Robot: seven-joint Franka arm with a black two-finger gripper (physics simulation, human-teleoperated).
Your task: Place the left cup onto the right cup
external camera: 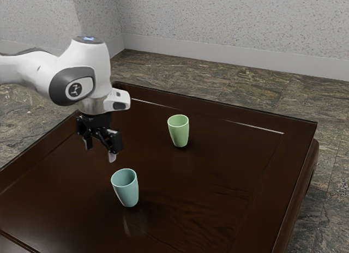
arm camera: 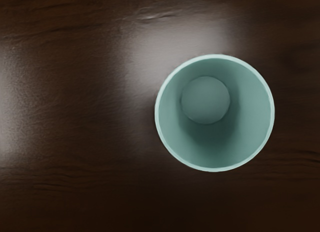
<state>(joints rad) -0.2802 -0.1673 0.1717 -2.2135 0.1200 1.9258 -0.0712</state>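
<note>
Barely begun: fingers (external camera: 113, 146) spread wide, empty, above the teal cup (external camera: 125, 187) — grasping, then stacking onto the green cup (external camera: 178, 130), remain.

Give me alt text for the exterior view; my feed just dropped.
The arm hangs with open jaws above and to the exterior view's left of an upright teal cup, touching nothing. A green cup stands upright farther back on the dark table.

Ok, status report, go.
Gripper open, empty, hovering above teal cup, slightly offset. Teal cup upright, untouched. Green cup upright, standing apart. Nothing between them.
</note>
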